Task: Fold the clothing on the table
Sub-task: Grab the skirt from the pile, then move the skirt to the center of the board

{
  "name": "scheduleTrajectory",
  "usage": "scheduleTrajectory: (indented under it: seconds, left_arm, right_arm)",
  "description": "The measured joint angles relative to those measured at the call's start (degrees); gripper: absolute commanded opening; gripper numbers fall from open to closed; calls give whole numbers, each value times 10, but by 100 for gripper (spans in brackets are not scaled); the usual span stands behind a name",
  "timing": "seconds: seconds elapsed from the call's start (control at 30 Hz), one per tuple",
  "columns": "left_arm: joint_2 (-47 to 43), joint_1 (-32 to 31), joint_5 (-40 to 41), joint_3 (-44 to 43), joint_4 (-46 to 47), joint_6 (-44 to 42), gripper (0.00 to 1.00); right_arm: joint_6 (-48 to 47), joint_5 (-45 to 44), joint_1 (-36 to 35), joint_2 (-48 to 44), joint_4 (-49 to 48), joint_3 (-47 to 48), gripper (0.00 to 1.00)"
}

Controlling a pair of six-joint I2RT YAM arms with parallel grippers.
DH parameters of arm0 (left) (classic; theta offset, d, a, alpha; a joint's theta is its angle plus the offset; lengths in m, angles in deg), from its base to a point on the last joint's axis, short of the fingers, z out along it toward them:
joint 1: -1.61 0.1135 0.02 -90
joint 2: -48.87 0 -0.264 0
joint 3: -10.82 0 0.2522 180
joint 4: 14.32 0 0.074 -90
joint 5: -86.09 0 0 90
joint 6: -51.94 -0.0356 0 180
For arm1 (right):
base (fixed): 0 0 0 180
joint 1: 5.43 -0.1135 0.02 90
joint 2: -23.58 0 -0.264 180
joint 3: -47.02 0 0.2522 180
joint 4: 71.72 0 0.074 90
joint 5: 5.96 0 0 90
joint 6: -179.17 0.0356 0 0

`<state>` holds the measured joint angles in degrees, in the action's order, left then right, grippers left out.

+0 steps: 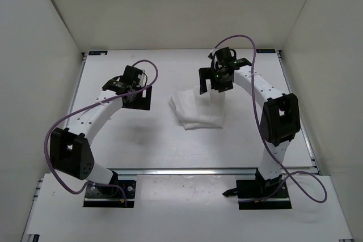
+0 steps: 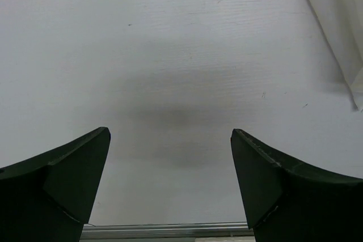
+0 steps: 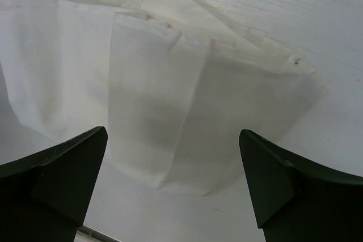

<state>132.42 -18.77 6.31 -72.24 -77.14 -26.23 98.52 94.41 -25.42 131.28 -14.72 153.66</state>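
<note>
Top external view: the small white wrinkled fabric garment (image 1: 197, 109) lies a little right of centre on the flat matte white desk (image 1: 142, 145), gathered into a compact, roughly rectangular bundle. The right claw (image 1: 216, 80) hangs over the bundle's far right part. The left claw (image 1: 138, 96) sits to the left of it, apart from the cloth and over bare desk.

Right wrist view: the right claw (image 3: 173, 134) has its jaws spread wide and grips nothing. The garment (image 3: 170, 94) below shows several overlapping thin layers with staggered edges. Left wrist view: the left claw (image 2: 170, 134) is likewise wide open and empty. It looks down on bare surface, with only a strip of the garment (image 2: 340, 26) at the upper right corner.

I judge the folding not to have begun, with neither claw yet on the cloth. The main risk lies in those stacked, thin layers. If the right claw comes down and pinches just the topmost sheet, lifting would peel it off and leave the rest behind. If it bites all the layers, the whole bundle could drag across the smooth desk rather than fold. With the left claw so far aside, nothing pins the other edge, so a one-sided pull could twist or bunch the soft fabric. Fingertips pressed hard onto the desk could also skid.
</note>
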Motion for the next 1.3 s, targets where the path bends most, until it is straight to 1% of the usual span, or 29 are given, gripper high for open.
scheduleTrajectory:
  seconds: [0.07, 0.1, 0.17, 0.2, 0.23, 0.3, 0.33, 0.37, 0.4, 0.43, 0.47, 0.5, 0.6, 0.7, 0.77, 0.87, 0.93, 0.97, 1.0, 1.07, 1.17, 1.23, 1.3]
  left_arm:
    - [7, -2, -7, 0, 5, 2, 99]
    - [10, -3, -8, 0, 6, 3, 99]
    - [13, -4, -17, 0, 9, 5, 98]
    - [13, -4, -21, 0, 10, 7, 99]
    - [13, -4, -24, 1, 11, 9, 99]
    - [12, -4, -29, 5, 17, 11, 98]
    - [12, -3, -32, 10, 18, 11, 99]
    - [11, -3, -34, 14, 18, 11, 99]
    - [11, -2, -37, 18, 18, 11, 98]
    - [11, 0, -38, 21, 17, 11, 99]
    - [10, 0, -40, 23, 18, 11, 99]
    - [9, 1, -42, 27, 19, 11, 99]
    - [0, 7, -51, 37, 25, 11, 99]
    - [-2, 11, -56, 38, 32, 10, 99]
    - [-2, 11, -61, 38, 35, 10, 99]
    - [-2, 12, -68, 38, 44, 10, 99]
    - [-2, 12, -72, 38, 47, 10, 98]
    - [-2, 12, -74, 38, 47, 10, 99]
    - [-2, 12, -75, 38, 47, 10, 99]
    - [-3, 11, -78, 38, 47, 8, 98]
    - [-7, 11, -79, 38, 47, 5, 99]
    - [-11, 11, -79, 38, 47, 4, 99]
    - [-16, 10, -79, 38, 47, 2, 99]
  right_arm:
    - [5, 1, -7, 10, -3, -1, 100]
    - [7, 2, -7, 12, -7, -3, 95]
    - [12, 2, -11, 17, -14, -10, 92]
    - [14, 2, -11, 21, -15, -11, 84]
    - [15, 1, -13, 27, -18, -12, 71]
    - [19, -1, -14, 36, -23, -12, 57]
    - [19, -2, -14, 42, -25, -12, 53]
    - [22, -4, -14, 49, -26, -12, 42]
    - [23, -7, -13, 55, -27, -12, 28]
    - [22, -10, -12, 61, -26, -12, 12]
    - [21, -14, -10, 66, -25, -12, 2]
    - [22, -17, -9, 70, -25, -11, 0]
    - [21, -30, 0, 79, -7, 7, 0]
    - [11, -41, 14, 82, 18, 53, 0]
    - [-1, -52, 25, 83, 47, 120, 0]
    - [-14, -60, 42, 83, 61, 255, 0]
    - [-20, -51, 55, 71, 49, 337, 0]
    - [-21, -45, 64, 53, 33, 367, 0]
    - [-21, -41, 70, 33, 20, 376, 0]
    - [-25, -40, 80, -32, -10, 369, 0]
    - [-34, -59, 84, -166, -76, 292, 0]
    - [-34, -60, 92, -227, -99, 255, 0]
    - [-31, -51, 118, -269, -120, 212, 0]
